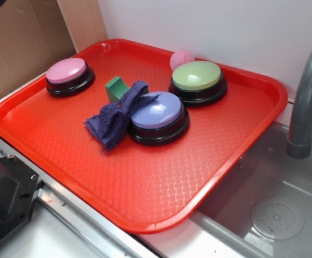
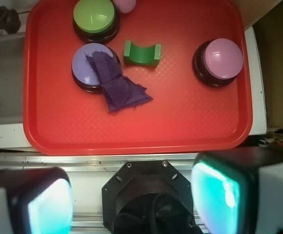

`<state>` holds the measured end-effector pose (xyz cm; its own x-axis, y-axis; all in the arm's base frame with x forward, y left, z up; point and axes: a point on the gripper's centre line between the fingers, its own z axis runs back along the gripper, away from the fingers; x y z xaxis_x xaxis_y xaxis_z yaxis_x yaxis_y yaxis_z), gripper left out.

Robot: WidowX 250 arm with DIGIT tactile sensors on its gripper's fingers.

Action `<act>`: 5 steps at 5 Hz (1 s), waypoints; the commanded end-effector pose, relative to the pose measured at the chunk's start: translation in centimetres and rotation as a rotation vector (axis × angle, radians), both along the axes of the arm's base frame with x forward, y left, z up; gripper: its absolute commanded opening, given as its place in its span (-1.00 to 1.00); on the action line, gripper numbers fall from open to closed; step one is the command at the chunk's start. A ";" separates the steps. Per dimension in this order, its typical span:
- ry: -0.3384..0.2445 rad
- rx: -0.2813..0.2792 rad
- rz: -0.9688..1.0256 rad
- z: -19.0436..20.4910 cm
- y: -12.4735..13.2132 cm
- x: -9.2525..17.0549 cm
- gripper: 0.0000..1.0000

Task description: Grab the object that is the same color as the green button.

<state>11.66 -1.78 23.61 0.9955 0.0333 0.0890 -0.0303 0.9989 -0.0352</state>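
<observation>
Gripper (image 2: 131,200): seen only in the wrist view, at the bottom of the frame. Two fingers (image 2: 219,195) are spread wide apart with nothing held between them; the gripper is positioned off the tray, beyond its near long edge as seen in the wrist view, over a metal rail.

Tray (image 1: 145,183): red, textured, rectangular with rounded corners; all items below are carried on it. A grey sink (image 1: 274,215) and a grey faucet (image 1: 306,102) are found just beside one of its short edges.

Cloth (image 1: 115,118): dark blue, crumpled, laid near the tray's middle. One end is draped over the lavender-blue button; the other end is spread on the tray surface toward the gripper-side edge.

Lavender-blue button (image 1: 158,115): dome on a black base, partly covered by the cloth, set near the middle of the tray.

Object (image 2: 142,52): small dark green block with a curved notch in its top. It is placed just beside the cloth and the lavender-blue button, between the green button and the pink button, untouched and well apart from the gripper.

Pink button (image 1: 69,75): dome on a black base, placed alone toward the short edge away from the sink.

Green button (image 1: 197,80): pale green dome on a black base, set near the far corner on the sink side.

Pink ball (image 1: 182,59): small, rough-surfaced, lodged between the green button and the tray's far edge, just beside the button.
</observation>
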 end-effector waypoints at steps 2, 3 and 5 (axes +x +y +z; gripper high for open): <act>-0.042 -0.009 0.051 -2.8 0.3 3.5 1.00; -0.072 -0.017 0.074 -5.5 1.2 6.4 1.00; -0.072 -0.043 0.174 -11.9 3.8 10.5 1.00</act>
